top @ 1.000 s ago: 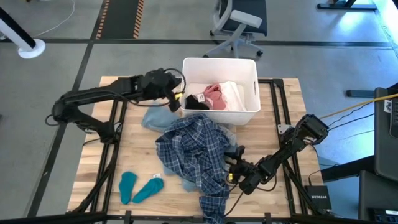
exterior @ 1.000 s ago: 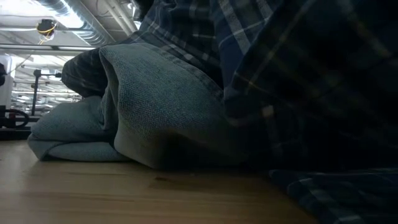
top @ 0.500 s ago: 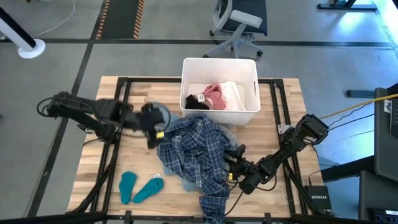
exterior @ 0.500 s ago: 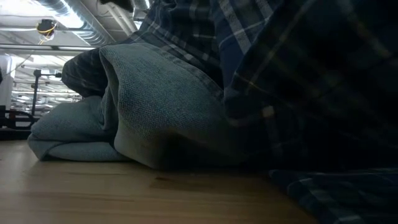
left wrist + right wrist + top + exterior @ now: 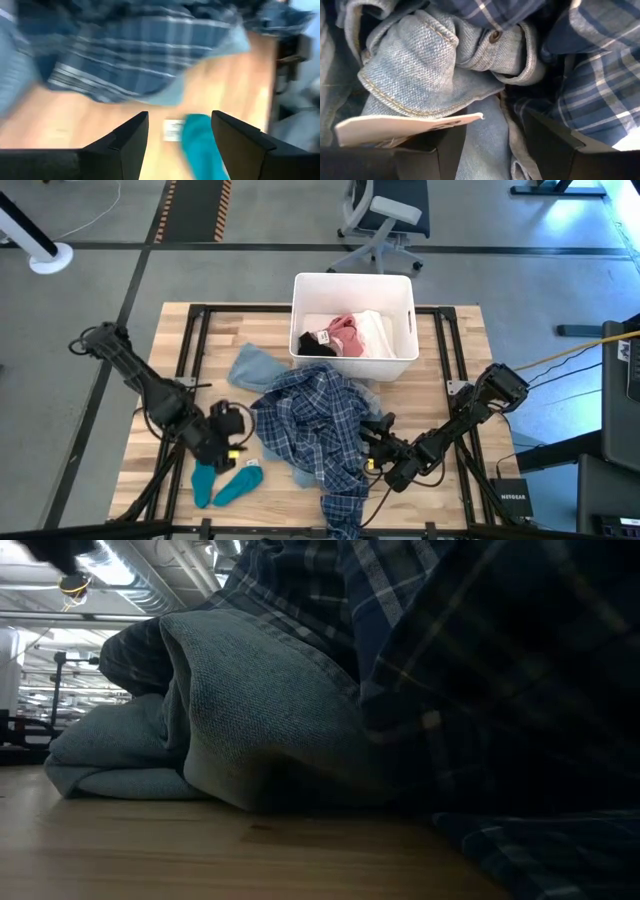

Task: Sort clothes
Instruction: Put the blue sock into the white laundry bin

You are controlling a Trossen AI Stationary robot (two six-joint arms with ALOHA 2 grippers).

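Clothes lie in two places: a blue-and-white plaid shirt [image 5: 310, 425] sprawls across the middle of the wooden counter [image 5: 440, 360] over a light blue-grey denim piece [image 5: 250, 367], and two teal socks [image 5: 225, 482] sit side by side near the counter's front left corner. Pink [image 5: 345, 332], white [image 5: 378, 332] and black [image 5: 312, 345] garments are already in the white bin [image 5: 352, 288] at the counter's far edge. The left gripper [image 5: 228, 442] is coming down well above the teal socks, between them and the plaid shirt's edge — its fingers spread apart and holding nothing, with one teal sock [image 5: 201, 145] showing between them in the left wrist view. The right gripper [image 5: 372, 442] is pushed into the right side of the pile, fingers spread — in its wrist view folded denim [image 5: 430, 65] with a button and a pale paper tag [image 5: 395, 125] lie right at the fingertips, plaid cloth [image 5: 600, 85] beside them. From counter height, grey-blue fabric [image 5: 260, 710] and dark plaid [image 5: 480, 660] fill the view.
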